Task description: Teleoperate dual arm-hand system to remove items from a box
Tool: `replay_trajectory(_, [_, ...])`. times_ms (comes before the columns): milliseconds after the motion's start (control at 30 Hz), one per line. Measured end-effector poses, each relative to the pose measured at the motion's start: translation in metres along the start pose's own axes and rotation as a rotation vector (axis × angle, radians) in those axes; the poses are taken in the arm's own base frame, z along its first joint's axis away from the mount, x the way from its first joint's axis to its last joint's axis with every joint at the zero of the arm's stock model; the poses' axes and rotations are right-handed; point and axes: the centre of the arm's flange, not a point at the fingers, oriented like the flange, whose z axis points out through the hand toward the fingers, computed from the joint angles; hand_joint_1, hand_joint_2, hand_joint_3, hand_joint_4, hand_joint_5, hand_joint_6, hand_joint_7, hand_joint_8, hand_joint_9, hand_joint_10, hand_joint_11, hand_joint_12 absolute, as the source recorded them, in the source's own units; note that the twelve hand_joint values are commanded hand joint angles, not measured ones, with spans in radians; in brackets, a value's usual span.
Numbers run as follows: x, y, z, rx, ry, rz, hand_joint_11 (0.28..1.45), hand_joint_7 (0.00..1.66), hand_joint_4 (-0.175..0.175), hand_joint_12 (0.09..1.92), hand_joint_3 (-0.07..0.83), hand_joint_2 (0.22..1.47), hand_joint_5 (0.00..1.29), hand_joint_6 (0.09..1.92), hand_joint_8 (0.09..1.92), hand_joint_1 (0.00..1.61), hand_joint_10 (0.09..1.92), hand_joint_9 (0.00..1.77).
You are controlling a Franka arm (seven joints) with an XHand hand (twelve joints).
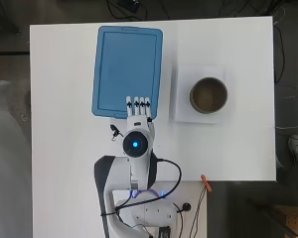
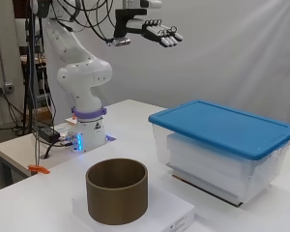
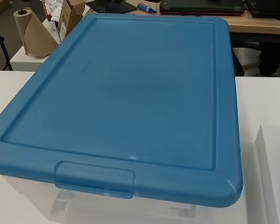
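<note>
Looking straight down from overhead, the box [image 1: 127,72] is sitting in the upper middle of the table [image 1: 64,99], and its blue lid [image 1: 129,59] is covering it completely, so whatever is inside is staying hidden. The hand [image 1: 138,110] is hanging over the lid's near edge with its fingers [image 1: 138,104] stretched out straight, holding nothing. To the right of the box, a brown round tub [image 1: 208,94] is standing on a flat white slab [image 1: 201,94], just beside the box but not touching it.

Going to the side view, the hand [image 2: 157,31] is floating well above the table, open and flat, far clear of the lid [image 2: 222,125]. The box's walls [image 2: 208,164] are looking like clear, thin plastic, probably stiff but light and rather slippery, with pale contents showing dimly through them. The tub [image 2: 117,191] is standing in the foreground, away from the path down to the lid.

Turning to the wrist view, the lid [image 3: 126,88] is filling nearly the whole picture, smooth and shallowly recessed, with a raised rim all round. A small tab [image 3: 94,178] is jutting from the near edge; that tab or the overhanging lip is likely offering the best hold for lifting. The lid itself is the main obstacle, since nothing can be coming out until it is off.
</note>
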Motion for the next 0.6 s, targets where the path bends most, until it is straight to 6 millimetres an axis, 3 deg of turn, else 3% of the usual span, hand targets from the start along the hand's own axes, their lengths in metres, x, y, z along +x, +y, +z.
replay_trajectory(100, [0.000,0.000,-0.009,-0.021,0.009,0.003,0.41,0.37,0.015,0.09,0.007,0.93,0.22,0.09,0.09,0.12,0.09,0.40])
replay_trajectory(167, [0.001,-0.001,-0.005,-0.021,-0.007,-0.001,0.41,0.36,0.014,0.09,0.002,0.93,0.21,0.09,0.09,0.13,0.09,0.39])
replay_trajectory(433, [0.010,-0.011,0.034,-0.006,-0.123,-0.049,0.41,0.39,0.018,0.09,0.000,0.93,0.25,0.09,0.09,0.18,0.09,0.39])
replay_trajectory(500, [0.019,-0.019,0.061,-0.007,-0.255,-0.094,0.41,0.39,0.027,0.09,0.001,0.93,0.27,0.09,0.09,0.19,0.09,0.40])
replay_trajectory(600, [0.031,-0.027,0.080,-0.030,-0.412,-0.164,0.42,0.39,0.043,0.09,0.001,0.93,0.29,0.09,0.09,0.21,0.09,0.40])
